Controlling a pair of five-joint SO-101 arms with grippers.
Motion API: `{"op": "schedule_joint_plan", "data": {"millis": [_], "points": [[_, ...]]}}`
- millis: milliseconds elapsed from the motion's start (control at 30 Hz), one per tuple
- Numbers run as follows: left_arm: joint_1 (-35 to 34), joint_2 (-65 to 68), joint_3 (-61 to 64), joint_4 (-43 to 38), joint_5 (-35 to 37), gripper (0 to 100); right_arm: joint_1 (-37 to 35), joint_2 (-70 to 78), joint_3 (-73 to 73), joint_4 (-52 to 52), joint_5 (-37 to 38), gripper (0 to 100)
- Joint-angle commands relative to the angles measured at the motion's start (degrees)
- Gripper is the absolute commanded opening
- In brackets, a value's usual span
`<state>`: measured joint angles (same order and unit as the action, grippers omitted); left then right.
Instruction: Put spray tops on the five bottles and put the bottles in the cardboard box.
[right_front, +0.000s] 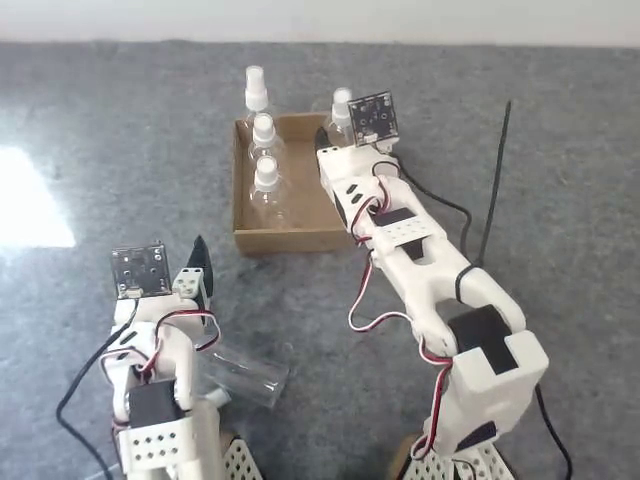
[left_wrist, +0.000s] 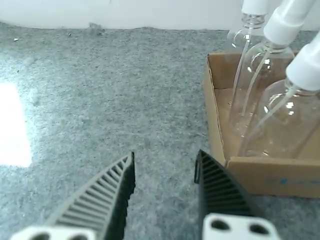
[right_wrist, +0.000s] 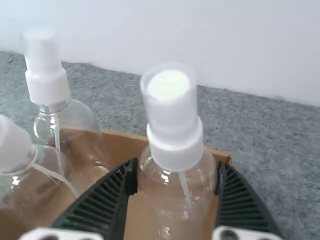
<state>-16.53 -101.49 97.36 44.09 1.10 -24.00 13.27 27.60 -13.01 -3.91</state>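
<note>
The cardboard box (right_front: 285, 240) sits mid-table. Three clear bottles with white spray tops (right_front: 266, 180) stand in a row along its left side, the farthest at the back edge; they are also in the left wrist view (left_wrist: 280, 110). A fourth topped bottle (right_front: 342, 110) (right_wrist: 172, 150) stands upright at the box's far right corner, with my right gripper (right_front: 337, 135) (right_wrist: 175, 200) shut on its body. Another clear bottle (right_front: 245, 375) lies on its side, with no top on it, next to the left arm's base. My left gripper (right_front: 200, 272) (left_wrist: 165, 175) hangs open and empty over grey table, left of the box (left_wrist: 270, 175).
A black cable (right_front: 495, 180) runs along the table right of the right arm. A bright patch of light (right_front: 30, 210) lies at the far left. A white wall borders the table behind the box (right_wrist: 120, 137).
</note>
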Motion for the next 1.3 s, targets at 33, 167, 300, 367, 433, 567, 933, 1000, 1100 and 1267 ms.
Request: {"op": "schedule_joint_plan", "data": {"millis": [33, 167, 300, 367, 433, 567, 933, 1000, 1100, 1267], "points": [[0.0, -0.9, -0.7, -1.8, -0.5, 19, 0.7, 0.0, -4.2, -3.6, -1.0, 17.0], [0.1, -0.9, -0.7, -1.8, -0.5, 19, 0.8, 2.0, -6.1, -3.8, -1.0, 16.9], [0.1, -0.9, -0.7, -1.8, -0.5, 19, 0.9, 5.7, -9.9, -2.0, -1.0, 16.9], [0.1, -0.9, -0.7, -1.8, -0.5, 19, 0.9, 7.1, -10.6, -1.9, -1.0, 16.9], [0.1, -0.9, -0.7, -1.8, -0.5, 19, 0.9, 7.9, -11.0, -2.0, -1.0, 16.9], [0.2, -0.9, -0.7, -1.8, -0.5, 19, 0.9, 8.2, -11.0, -1.9, -1.0, 16.9], [0.0, -0.9, -0.7, -1.7, -0.5, 19, 0.9, 9.0, -10.5, -1.6, -0.3, 16.9], [0.0, -0.9, -0.7, -1.7, -0.5, 19, 0.6, 10.6, -10.8, -1.6, 2.7, 16.9], [0.0, -0.8, -0.7, -1.7, -0.5, 19, 0.4, 12.6, -11.0, -2.1, 6.6, 16.9], [-0.1, -0.8, -0.7, -1.7, -0.5, 19, 0.7, 13.5, -12.0, -1.7, 6.9, 16.9]]}}
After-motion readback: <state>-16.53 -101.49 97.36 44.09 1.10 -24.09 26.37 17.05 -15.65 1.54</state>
